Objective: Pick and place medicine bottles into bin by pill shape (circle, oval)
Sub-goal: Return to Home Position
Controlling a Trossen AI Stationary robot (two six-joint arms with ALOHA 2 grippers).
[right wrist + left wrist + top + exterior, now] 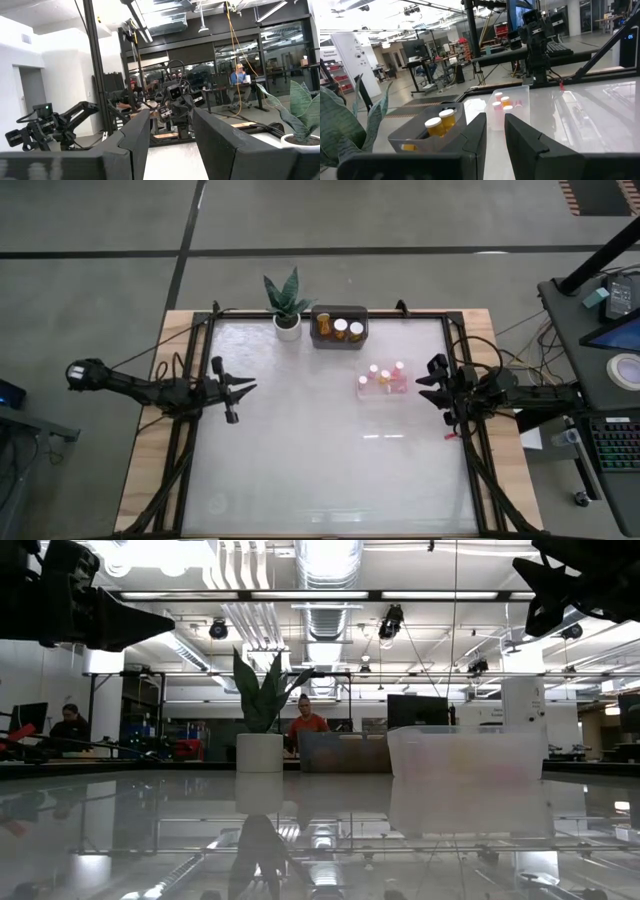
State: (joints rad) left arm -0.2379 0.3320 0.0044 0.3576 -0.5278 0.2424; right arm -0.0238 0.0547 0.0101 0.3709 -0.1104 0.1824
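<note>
We are barely discerning pink bottles (pixel 385 376) through the clear bin (pixel 465 760); right claw (pixel 426 375) is hovering near them, left claw (pixel 245 387) well apart, both with fingers spread.

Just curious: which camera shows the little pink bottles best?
The high view: it looks down on the pink bottles in their clear bin. Left wrist shows some obliquely; low view only pinkish haze; right wrist none.

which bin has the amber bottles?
The dark grey bin beside the plant pot holds the amber bottles; the clear bin nearer the right gripper holds small pink bottles and an orange one.
</note>
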